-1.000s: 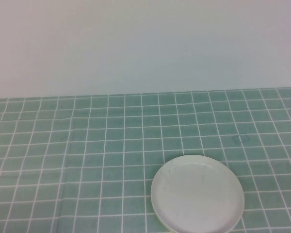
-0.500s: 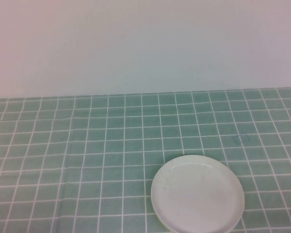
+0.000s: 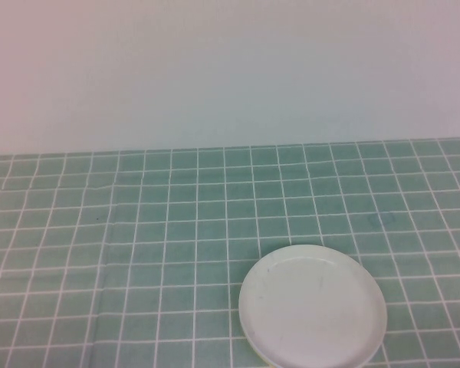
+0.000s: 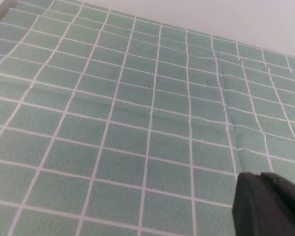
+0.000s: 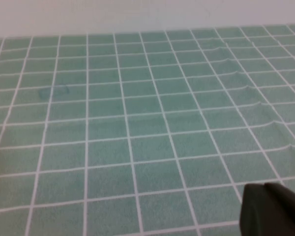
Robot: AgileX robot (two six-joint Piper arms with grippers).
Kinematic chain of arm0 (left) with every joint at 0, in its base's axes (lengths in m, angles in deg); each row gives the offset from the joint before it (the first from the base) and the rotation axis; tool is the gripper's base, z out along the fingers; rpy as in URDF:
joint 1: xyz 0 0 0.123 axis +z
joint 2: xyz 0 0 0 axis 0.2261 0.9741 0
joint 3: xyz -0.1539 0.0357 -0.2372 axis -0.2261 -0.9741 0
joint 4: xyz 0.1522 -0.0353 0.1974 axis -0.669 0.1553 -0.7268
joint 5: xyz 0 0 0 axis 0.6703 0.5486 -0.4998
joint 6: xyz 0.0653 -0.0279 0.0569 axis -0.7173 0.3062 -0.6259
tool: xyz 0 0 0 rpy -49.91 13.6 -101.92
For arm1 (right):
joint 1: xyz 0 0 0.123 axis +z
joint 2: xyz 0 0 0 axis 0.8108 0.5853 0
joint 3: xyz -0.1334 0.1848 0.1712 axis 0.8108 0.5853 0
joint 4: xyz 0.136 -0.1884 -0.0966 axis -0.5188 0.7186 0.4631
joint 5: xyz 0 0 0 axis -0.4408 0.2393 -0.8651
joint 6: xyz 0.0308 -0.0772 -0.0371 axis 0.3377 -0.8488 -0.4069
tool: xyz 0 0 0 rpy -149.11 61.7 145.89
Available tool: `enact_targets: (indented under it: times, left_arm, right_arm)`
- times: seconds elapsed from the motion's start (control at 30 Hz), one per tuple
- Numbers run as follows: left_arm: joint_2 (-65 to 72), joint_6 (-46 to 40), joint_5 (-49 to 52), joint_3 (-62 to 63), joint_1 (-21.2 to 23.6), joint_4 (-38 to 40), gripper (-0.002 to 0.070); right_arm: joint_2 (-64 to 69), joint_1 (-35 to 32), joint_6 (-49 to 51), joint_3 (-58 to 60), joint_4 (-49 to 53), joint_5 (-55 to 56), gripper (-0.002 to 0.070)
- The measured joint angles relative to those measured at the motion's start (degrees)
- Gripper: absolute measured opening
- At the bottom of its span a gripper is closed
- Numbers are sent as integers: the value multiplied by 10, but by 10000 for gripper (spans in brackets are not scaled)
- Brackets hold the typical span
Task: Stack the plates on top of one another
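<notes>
Apparently stacked: white plate point(image 3: 313, 307) uppermost on worktop point(image 3: 138, 230), others unseen; left gripper point(image 4: 270, 204) parked, right gripper point(image 5: 273, 209) moving, jaws closed, empty.

One white plate on the green checked cloth

The white plate point(image 3: 313, 307) is round, shallow and smooth. It lies flat, face up, with nothing on it. It sits at about 5 o'clock in the high view, close to the near edge, and its near rim is cut off there. Only this plate shows.
</notes>
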Motion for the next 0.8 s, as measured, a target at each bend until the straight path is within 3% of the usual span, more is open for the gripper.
enact_targets:
  times: [0.8]
  left_arm:
    - [0, 0, 0, 0, 0, -1, -1]
  right_arm:
    - [0, 0, 0, 0, 5, -2, -2]
